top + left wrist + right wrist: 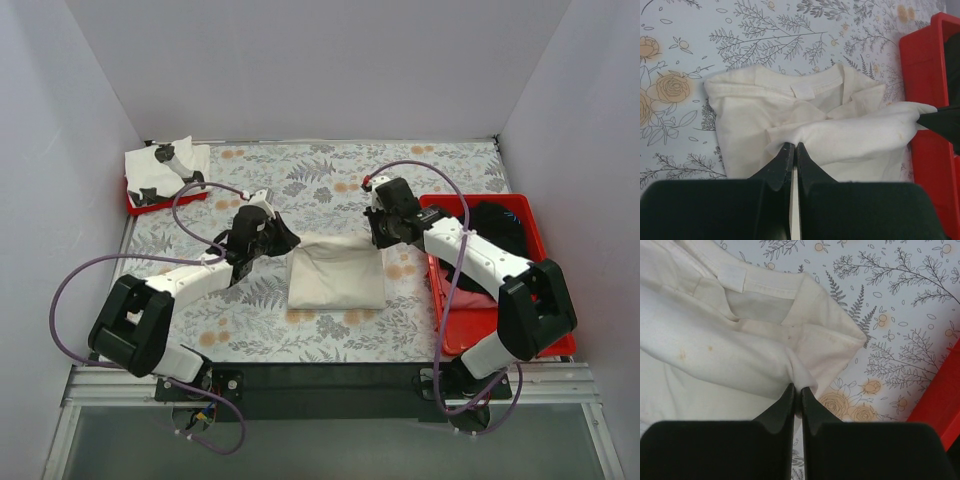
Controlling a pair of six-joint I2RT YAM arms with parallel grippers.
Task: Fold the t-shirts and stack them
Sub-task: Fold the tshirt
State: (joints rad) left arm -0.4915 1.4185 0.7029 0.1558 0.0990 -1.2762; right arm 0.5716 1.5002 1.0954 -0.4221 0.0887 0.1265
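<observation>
The cream-white t-shirt (336, 272) lies partly folded at the middle of the floral table. My left gripper (284, 236) is shut on its far-left edge; the left wrist view shows the pinched fold (840, 135) lifted and stretched toward the other gripper. My right gripper (380, 236) is shut on the far-right edge; in the right wrist view the cloth (740, 355) bunches at my fingertips (797, 389). A white tee with black marks (165, 165) lies in the back-left tray. A black tee (500, 225) and a pinkish one (470, 295) lie in the right tray.
A small red tray (135, 205) stands at the back left. A large red tray (540, 250) stands along the right side, its wall showing in the left wrist view (925, 100). Grey walls enclose the table on three sides.
</observation>
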